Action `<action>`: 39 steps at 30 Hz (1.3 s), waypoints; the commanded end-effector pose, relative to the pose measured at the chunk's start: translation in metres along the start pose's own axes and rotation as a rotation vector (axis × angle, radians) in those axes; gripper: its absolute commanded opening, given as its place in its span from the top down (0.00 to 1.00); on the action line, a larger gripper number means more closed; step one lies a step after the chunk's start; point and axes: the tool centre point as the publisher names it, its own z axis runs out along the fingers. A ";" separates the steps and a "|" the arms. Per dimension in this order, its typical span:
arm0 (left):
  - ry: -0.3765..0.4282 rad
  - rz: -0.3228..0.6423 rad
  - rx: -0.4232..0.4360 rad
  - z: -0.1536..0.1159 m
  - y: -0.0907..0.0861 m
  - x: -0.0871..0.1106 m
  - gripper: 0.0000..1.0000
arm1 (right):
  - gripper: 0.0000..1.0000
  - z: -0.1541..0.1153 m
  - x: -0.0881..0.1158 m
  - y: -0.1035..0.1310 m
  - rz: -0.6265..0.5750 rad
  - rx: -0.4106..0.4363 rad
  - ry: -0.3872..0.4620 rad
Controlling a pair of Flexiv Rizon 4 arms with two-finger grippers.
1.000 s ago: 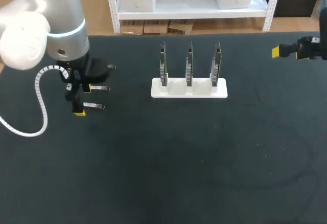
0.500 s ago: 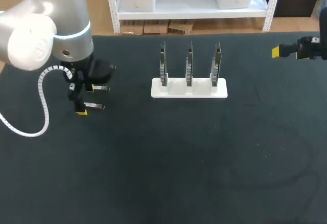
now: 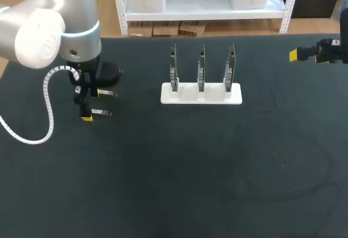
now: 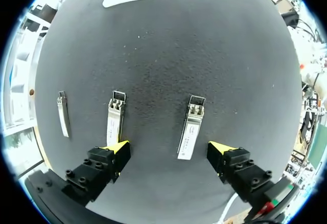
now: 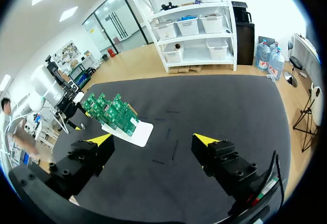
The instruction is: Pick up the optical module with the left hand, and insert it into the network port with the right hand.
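- Optical module (image 4: 190, 127): laid flat on the black table (image 3: 179, 183) near its left side, between the spread fingers of the left gripper (image 4: 168, 150), touched by neither.
- Second module (image 4: 115, 117): just ahead of one fingertip.
- Third module (image 4: 63, 114): outside the gripper.
- Board stand (image 3: 201, 93): three boards held upright, well apart, with bare mat around.
- Right gripper (image 5: 153, 141): spread, near the far right edge.

Right arm (image 3: 329, 51) cut off at edge

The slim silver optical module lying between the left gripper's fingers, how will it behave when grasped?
The silver optical module looks rigid, probably stiff metal. Flat-sided, it should not roll. Its smooth casing might slip in the left gripper.
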 end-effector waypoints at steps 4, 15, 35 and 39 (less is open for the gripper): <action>-0.029 -0.019 0.003 -0.011 -0.014 0.003 0.00 | 0.00 0.000 0.000 0.000 0.000 0.000 0.000; -0.028 0.009 -0.004 -0.013 -0.029 -0.003 0.00 | 0.00 0.000 0.000 0.000 0.000 0.000 0.000; -0.014 0.024 0.002 -0.007 -0.016 -0.011 0.00 | 0.00 0.000 0.000 0.000 0.000 0.000 0.000; -0.022 0.024 0.009 -0.007 -0.015 -0.013 0.00 | 0.00 0.000 0.000 0.000 0.000 0.000 0.000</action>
